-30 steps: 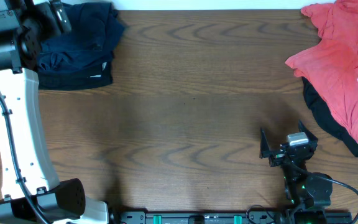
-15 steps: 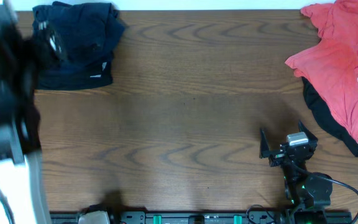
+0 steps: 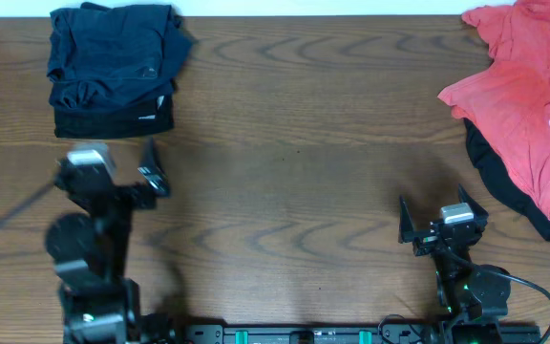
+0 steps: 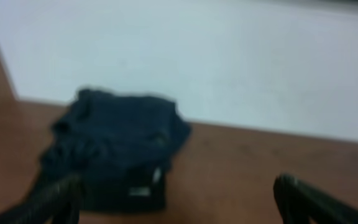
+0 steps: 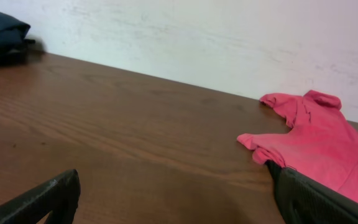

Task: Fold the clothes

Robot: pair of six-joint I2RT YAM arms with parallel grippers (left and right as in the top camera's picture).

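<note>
At the far left corner of the tabletop (image 3: 294,143) lies a navy pile (image 3: 113,67) of folded clothes, close to the far edge, with a small white label on its near side. Just in front of it, but not touching it, hangs the left end effector (image 3: 111,178). Its jaws stand wide apart and nothing is between them. The left wrist view is blurred, and there the pile sits ahead, a little to the left.

Right of the middle, near the front edge, is the right end effector (image 3: 439,218), also spread wide and empty, well apart from any cloth. At the far right corner lies a red T-shirt (image 3: 523,105), crumpled and not folded, with white print near its right side. It lies over a black piece (image 3: 502,182), which shows from under its near left side.
</note>
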